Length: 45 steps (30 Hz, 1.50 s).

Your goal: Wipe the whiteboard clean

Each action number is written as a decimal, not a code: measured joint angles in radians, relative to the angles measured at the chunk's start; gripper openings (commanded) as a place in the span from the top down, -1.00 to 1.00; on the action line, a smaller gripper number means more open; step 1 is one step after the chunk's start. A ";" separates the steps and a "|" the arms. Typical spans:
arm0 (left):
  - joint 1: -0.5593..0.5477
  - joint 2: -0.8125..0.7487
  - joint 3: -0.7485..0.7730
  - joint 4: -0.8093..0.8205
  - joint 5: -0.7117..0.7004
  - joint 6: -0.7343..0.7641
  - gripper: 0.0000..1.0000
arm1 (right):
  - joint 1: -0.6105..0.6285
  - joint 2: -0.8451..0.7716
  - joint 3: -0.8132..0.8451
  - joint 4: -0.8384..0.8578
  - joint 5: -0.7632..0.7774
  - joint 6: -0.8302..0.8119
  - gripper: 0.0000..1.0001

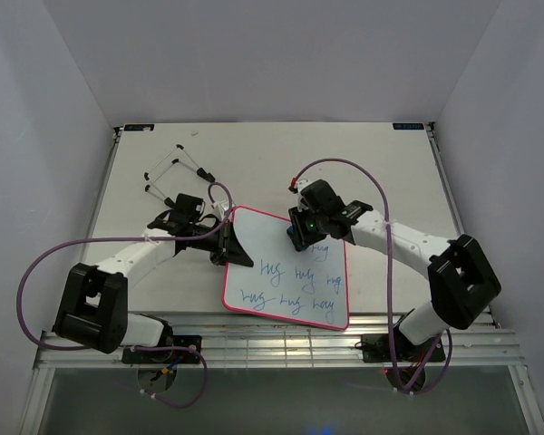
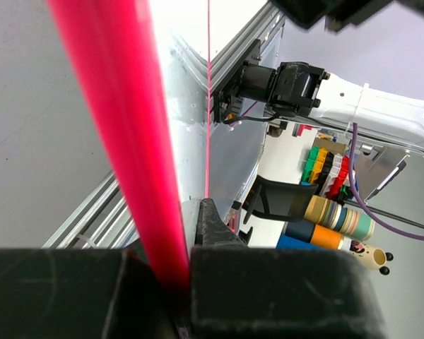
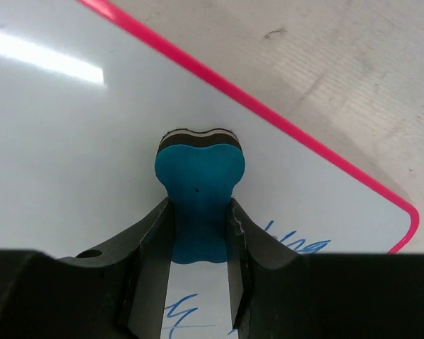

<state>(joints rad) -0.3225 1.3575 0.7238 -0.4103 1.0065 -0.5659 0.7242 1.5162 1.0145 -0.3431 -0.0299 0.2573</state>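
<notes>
We see one table with one whiteboard on it, in the middle of the top view. The board has blue words on its lower half. Two arms bend in from the left and right sides. The left gripper is clamped on the board's pink left edge. The right gripper, over the board's upper part, squeezes one blue eraser.

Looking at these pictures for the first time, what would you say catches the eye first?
The whiteboard, pink-red rimmed with blue handwriting, sits at the table's near middle. The right end effector is shut on a blue eraser at its far end, and the left end effector clamps its left rim.
</notes>
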 measured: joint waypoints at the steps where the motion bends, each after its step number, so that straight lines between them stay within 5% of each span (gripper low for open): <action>1: 0.001 0.000 0.000 -0.001 0.003 0.002 1.00 | 0.020 0.008 0.015 -0.013 0.009 -0.002 0.67; 10: 0.032 0.000 -0.009 -0.008 0.008 0.012 1.00 | 0.332 0.230 0.466 -0.146 0.038 -0.028 0.67; 16: 0.037 -0.007 -0.013 -0.015 0.007 0.019 1.00 | 0.351 0.270 0.533 -0.225 0.079 -0.031 0.67; 22: 0.032 -0.007 -0.013 -0.012 -0.006 0.017 1.00 | 0.267 0.166 0.323 -0.063 -0.001 -0.002 0.67; 29: 0.043 -0.032 -0.013 -0.016 -0.019 0.000 1.00 | -0.089 -0.021 -0.115 0.092 -0.087 0.023 0.65; 34: 0.071 -0.062 -0.013 -0.033 -0.024 -0.007 1.00 | -0.239 -0.020 -0.222 0.134 -0.127 0.015 0.66; 40: 0.089 -0.066 -0.013 -0.040 -0.019 -0.003 1.00 | -0.224 -0.005 -0.201 0.162 -0.136 -0.005 0.70; 45: 0.108 -0.066 -0.013 -0.043 -0.020 0.000 1.00 | -0.080 0.026 -0.071 0.074 -0.113 -0.011 0.69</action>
<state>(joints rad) -0.2150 1.2919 0.7105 -0.4530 0.9863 -0.5659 0.6437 1.5425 0.9440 -0.2691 -0.1425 0.2466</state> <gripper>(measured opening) 0.124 0.371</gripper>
